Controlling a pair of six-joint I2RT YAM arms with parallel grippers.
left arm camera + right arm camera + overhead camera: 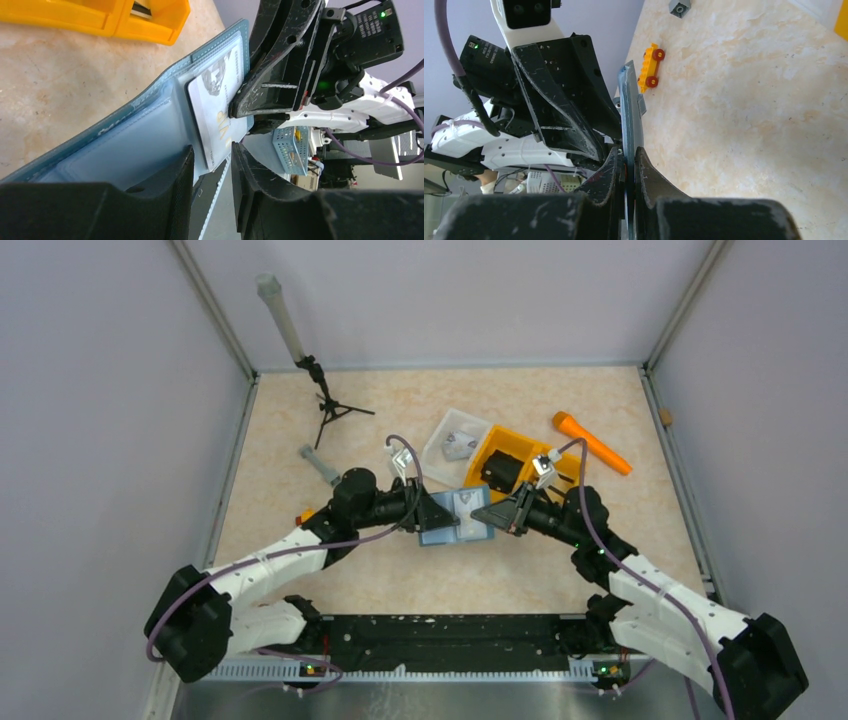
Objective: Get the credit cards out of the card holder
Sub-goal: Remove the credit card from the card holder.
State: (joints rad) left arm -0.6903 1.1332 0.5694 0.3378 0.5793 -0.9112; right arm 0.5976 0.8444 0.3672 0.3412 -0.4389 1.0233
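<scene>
Black, scuffed plastic fingers of the right gripper (626, 156) are pinched together on the thin edge of the teal-blue, stitched folding card holder (629, 105). The wallet is spread open at mid-table between the two arms. It hangs well clear of the beige marbled tabletop (400, 570).

Opposite, the left gripper (212, 155) has its jaws partly apart, with the projecting end of a pale, glossy silver plastic card (217, 115) between them. I cannot tell whether the pads press on it.

The step in hand looks like drawing this card from its pocket, and it is only partly out. The next move calls for a firm pinch on the card's free end. A straight pull along the pocket's line, away from the right gripper, should follow while that gripper anchors the wallet. The card is stiff and slick. The lighter blue inner sleeves look soft and pliant, so a skewed pull could drag the whole holder.

Just beyond stands an orange moulded plastic divided bin (510, 465), with a shallow white tray (455, 440) beside it. A small yellow toy car (650, 67) lies on the table past the left arm.
</scene>
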